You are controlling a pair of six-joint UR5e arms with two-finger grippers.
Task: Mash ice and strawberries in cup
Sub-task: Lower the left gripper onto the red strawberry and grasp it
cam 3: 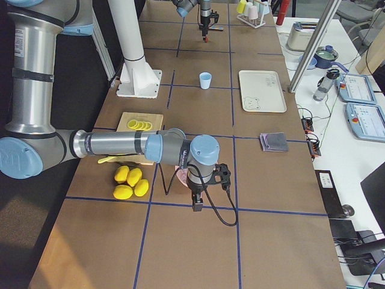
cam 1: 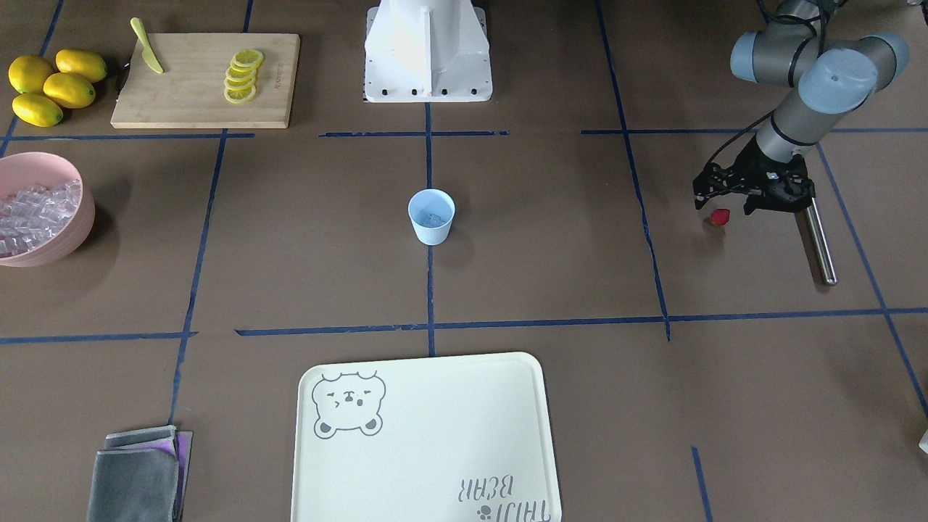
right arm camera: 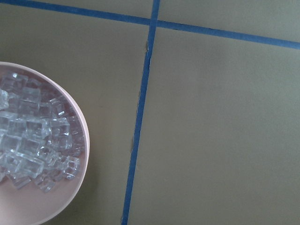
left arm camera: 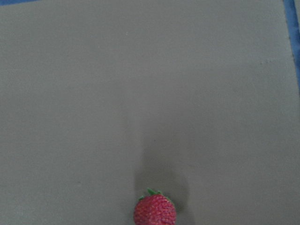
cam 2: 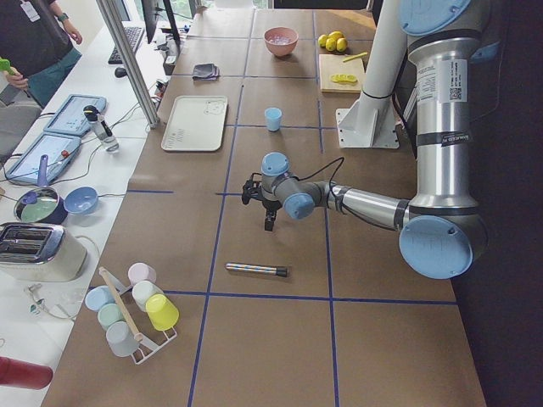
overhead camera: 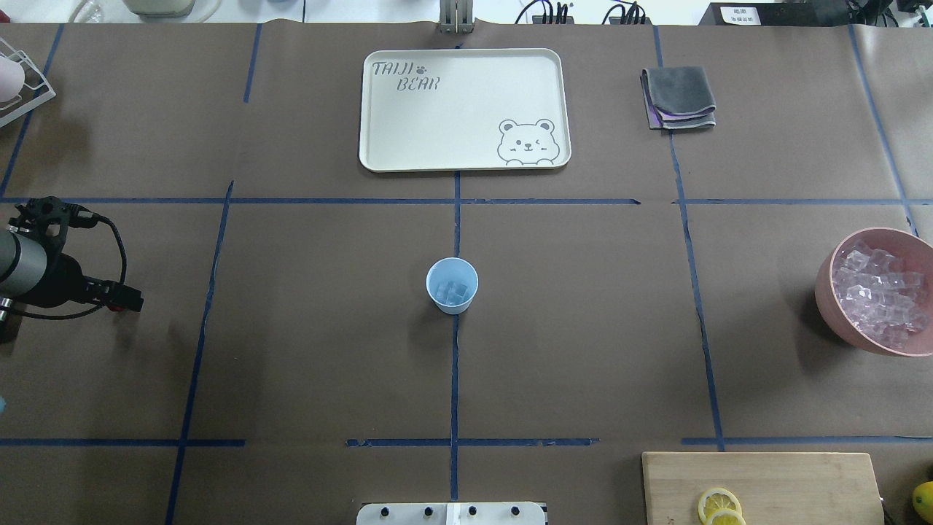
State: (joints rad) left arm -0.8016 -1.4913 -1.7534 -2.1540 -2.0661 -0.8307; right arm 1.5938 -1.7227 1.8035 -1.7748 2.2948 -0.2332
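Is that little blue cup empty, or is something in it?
Not empty: the cup stands upright with a few clear ice cubes at its bottom. The strawberry is outside it.

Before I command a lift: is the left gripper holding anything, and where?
Cannot tell. The strawberry is at the left gripper, but no view shows fingers closed on it.

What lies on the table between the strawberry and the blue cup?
Only bare table paper crossed by one blue tape line, as the front-facing view shows between the strawberry and the cup.
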